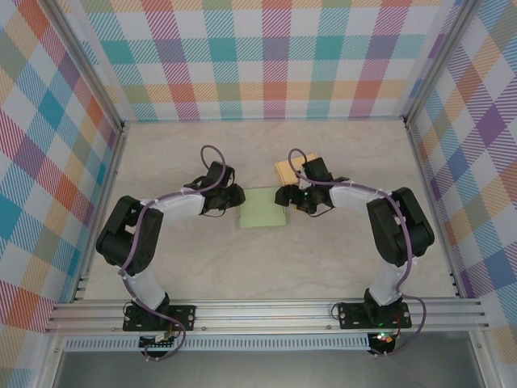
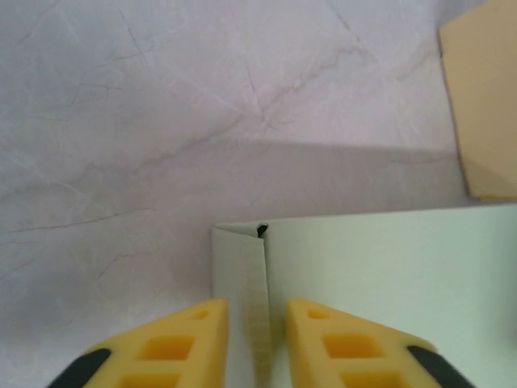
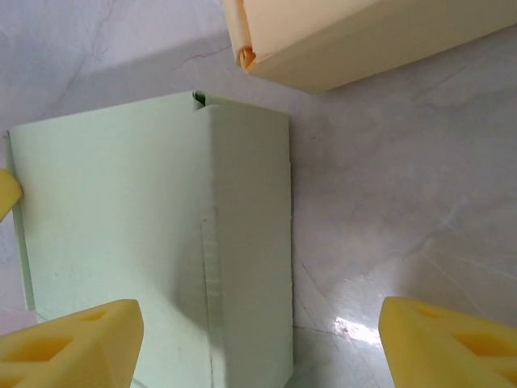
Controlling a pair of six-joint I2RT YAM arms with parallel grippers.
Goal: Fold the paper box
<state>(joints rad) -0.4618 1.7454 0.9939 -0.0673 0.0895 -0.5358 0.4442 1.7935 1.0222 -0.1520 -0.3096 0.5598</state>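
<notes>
On the marble table the pale green paper box lies flat between the arms, likely so each can work a side flap: the left gripper stands narrowed astride the left flap, whether pinching it unclear, while the right gripper hovers wide open, empty.

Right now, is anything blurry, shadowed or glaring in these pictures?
Left wrist view: the left claw is slightly blurred; a grey shadow crosses the marbled white tabletop beyond the pale green paper box. Right wrist view: a glare spot on the tabletop. Top view: evenly lit.
</notes>
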